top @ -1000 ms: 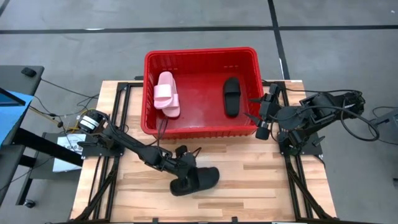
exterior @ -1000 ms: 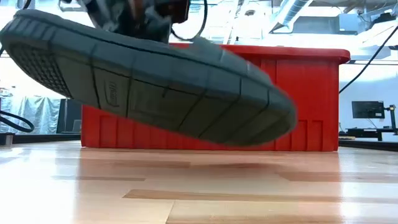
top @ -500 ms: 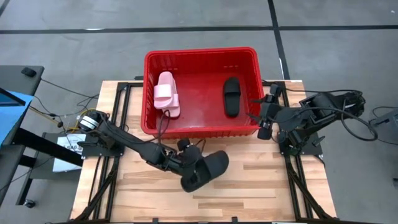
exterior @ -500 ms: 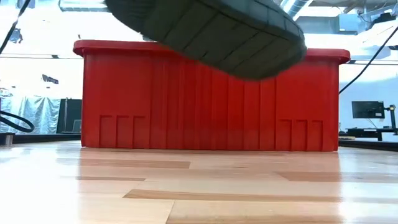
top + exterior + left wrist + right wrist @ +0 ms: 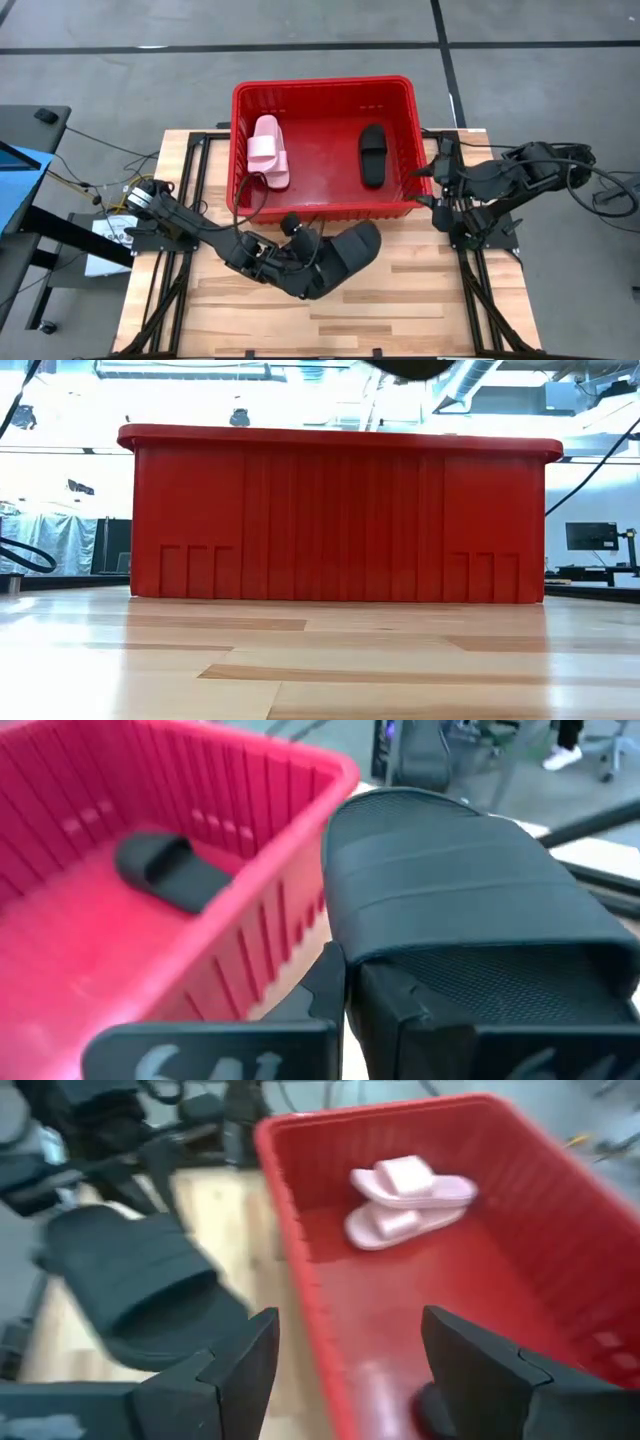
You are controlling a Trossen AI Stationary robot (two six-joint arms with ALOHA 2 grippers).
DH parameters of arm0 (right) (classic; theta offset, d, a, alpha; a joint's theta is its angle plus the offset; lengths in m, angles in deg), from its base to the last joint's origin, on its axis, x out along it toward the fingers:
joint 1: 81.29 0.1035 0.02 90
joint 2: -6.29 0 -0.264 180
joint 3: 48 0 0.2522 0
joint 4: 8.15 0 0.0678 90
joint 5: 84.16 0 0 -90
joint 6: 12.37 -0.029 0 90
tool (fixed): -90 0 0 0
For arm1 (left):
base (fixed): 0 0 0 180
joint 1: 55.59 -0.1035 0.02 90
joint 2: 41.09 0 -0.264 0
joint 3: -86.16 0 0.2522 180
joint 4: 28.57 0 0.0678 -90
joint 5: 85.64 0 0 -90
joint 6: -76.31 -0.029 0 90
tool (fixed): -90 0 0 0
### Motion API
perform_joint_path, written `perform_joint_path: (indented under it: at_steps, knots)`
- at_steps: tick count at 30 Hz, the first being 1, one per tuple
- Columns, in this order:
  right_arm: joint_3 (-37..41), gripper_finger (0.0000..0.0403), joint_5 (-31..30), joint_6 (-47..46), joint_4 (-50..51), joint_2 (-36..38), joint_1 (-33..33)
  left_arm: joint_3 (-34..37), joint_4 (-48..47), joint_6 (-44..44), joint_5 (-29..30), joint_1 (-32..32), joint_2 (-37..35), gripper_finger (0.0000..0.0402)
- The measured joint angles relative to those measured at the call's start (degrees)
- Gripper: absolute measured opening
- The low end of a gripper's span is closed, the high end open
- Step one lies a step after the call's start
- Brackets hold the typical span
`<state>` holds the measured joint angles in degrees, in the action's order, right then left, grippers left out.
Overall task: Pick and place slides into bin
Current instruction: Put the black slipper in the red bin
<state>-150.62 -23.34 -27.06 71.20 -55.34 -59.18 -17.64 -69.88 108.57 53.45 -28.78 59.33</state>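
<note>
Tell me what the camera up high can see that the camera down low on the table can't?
Only the high view shows inside the red bin: two pink sandals stacked together and one black sandal. It also shows the left end effector holding another black sandal just outside the bin's front wall, and the right end effector, open, at the bin's right side. Only the low view shows the room behind. Both show the bin and the wooden table.

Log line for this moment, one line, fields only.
left gripper: shut on black slide sandal, lifted beside red plastic bin | right gripper: open, at bin's right rim | in bin: pink slide sandals, second black sandal
</note>
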Motion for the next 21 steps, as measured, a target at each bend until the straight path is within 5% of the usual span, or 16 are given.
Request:
perform_joint_path:
  at_steps: [8, 13, 16, 21]
  knots:
    - [0.0, 0.024, 12.0, -3.0, -6.5, -0.3, 0.4, -4.6, 0.3, -6.9, 5.2, -1.2, 0.0, 0.0]
    - [0.0, 0.024, 14.0, -3.4, -13.3, -0.1, 4.1, -7.6, 0.4, -10.5, 7.0, -2.8, 0.0, 0.0]
    - [0.0, 0.024, 12.1, -3.4, -15.9, -0.2, 7.8, -9.7, 0.5, -12.7, 8.7, -3.8, 0.0, 0.0]
    - [0.0, 0.0229, -0.7, -3.4, -16.1, -1.2, 14.7, -11.7, 0.4, -14.1, 8.9, -6.4, 0.0, 0.0]
